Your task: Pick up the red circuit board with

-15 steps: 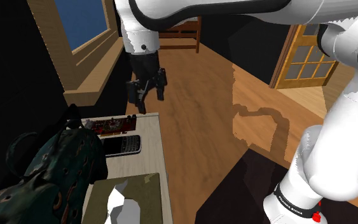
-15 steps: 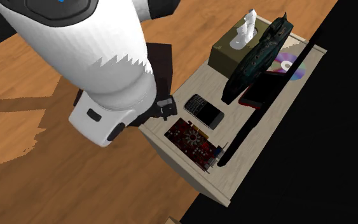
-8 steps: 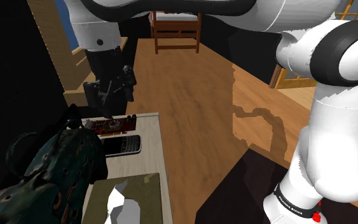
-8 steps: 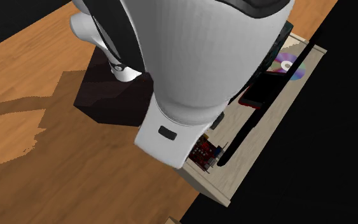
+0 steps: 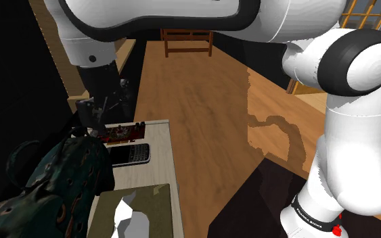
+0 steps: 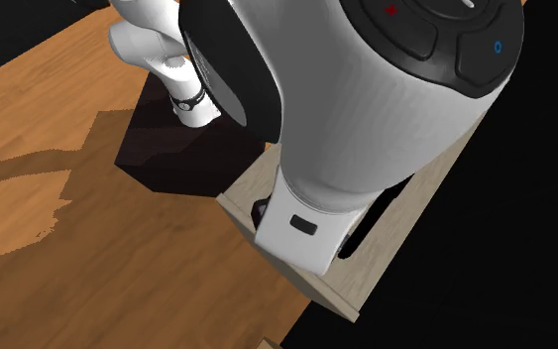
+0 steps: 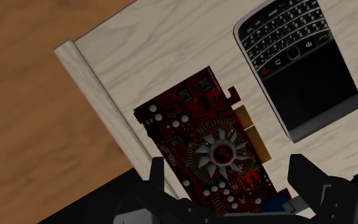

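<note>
The red circuit board (image 7: 203,153), with a round fan at its middle, lies flat on the pale wooden table (image 7: 139,70) near the table's end edge. My gripper (image 7: 228,184) hangs above it, open. The two black fingers (image 7: 155,175) stand wide apart on either side of the board without touching it. From the shoulder view, the gripper (image 5: 95,120) hovers just over the board (image 5: 119,130) at the table's far end. In the second exterior view, the white arm hides the board and most of the table (image 6: 306,283).
A black keypad phone (image 7: 301,70) lies beside the board, and in the shoulder view the phone (image 5: 129,155) is nearer the camera. A large dark teal object (image 5: 47,182) and a tissue box (image 5: 138,209) sit further along. Wooden floor (image 5: 209,101) lies beyond the table edge.
The arm has swung toward the shoulder view's left. The gripper went from over the floor to above the table's far end, over the red board. It now blocks the second exterior view.
</note>
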`<state>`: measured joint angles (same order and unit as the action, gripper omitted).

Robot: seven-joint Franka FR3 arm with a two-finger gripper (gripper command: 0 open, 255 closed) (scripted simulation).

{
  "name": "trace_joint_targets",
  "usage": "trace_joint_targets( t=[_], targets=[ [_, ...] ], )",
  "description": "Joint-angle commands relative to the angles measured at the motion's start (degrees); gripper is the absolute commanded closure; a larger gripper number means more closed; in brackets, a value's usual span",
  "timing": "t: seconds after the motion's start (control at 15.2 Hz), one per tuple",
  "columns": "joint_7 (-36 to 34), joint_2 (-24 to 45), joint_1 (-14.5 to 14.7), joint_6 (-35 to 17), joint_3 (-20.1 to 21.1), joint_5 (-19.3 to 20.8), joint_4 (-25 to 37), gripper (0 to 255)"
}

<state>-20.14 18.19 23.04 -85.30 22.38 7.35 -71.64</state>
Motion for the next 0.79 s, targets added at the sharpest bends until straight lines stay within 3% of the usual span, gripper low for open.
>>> trace_joint_targets(
  t=[0.0, 0.13, 0.2, 0.73],
  targets=[
    [0.1, -0.4, -0.3, -1.9, 0.0, -0.2, -2.3, 0],
    [0.1, -0.6, -0.4, -2.4, -0.1, -0.2, -2.9, 0],
    [0.2, -0.6, -0.5, -2.5, -0.1, -0.2, -3.0, 255],
    [0.2, -0.7, -0.5, -2.5, -0.1, -0.3, -3.1, 255]
  ],
)
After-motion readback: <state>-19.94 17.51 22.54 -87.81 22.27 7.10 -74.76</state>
